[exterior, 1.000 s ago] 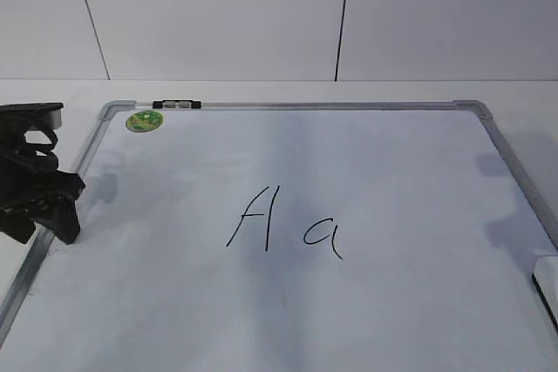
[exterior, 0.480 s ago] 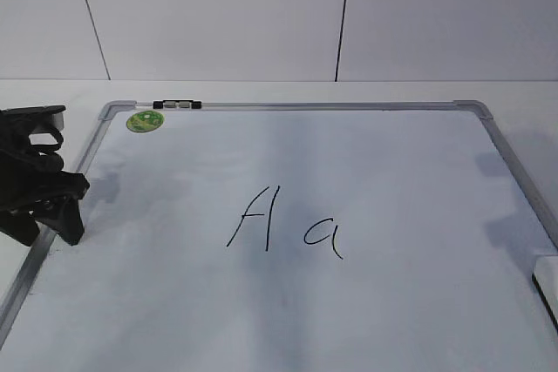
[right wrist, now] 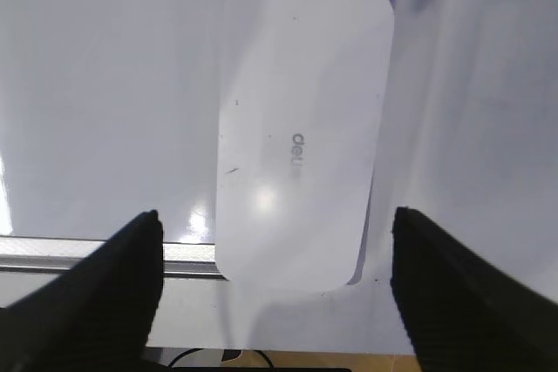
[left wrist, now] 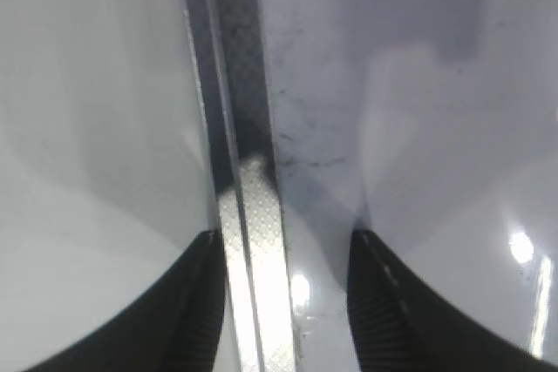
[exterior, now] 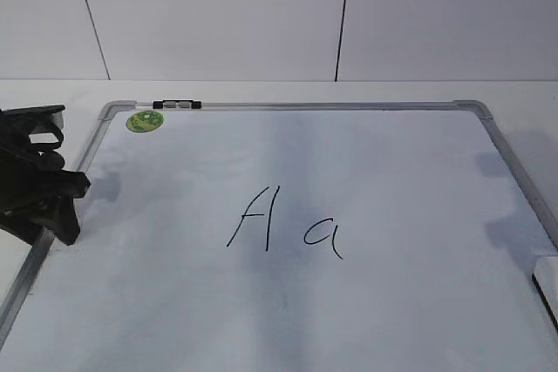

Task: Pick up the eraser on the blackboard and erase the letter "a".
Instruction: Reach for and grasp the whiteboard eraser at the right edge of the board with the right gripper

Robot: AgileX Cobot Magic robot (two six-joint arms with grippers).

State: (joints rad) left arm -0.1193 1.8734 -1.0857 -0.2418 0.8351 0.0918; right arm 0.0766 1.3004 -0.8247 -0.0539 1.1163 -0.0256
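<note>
The blackboard (exterior: 392,154) is a white board with a silver frame, lying flat. The letter "a" (exterior: 323,237) is drawn near its middle, right of a capital "A" (exterior: 257,219). The eraser (right wrist: 301,128), white with small grey lettering, lies at the board's right edge and is cut off by the picture's edge in the exterior view (exterior: 547,278). My right gripper (right wrist: 277,213) is open above it, with a jaw on either side of its near end and not touching it. My left gripper (exterior: 44,206) is open and empty over the board's left frame (left wrist: 231,84).
A round green sticker (exterior: 144,121) and a small black-white clip (exterior: 176,104) sit at the board's top left. The board's frame (right wrist: 87,250) runs under the eraser's near end. A white wall stands behind the table.
My left gripper has shifted very slightly at the board's left frame. The letters and the eraser have not moved.
</note>
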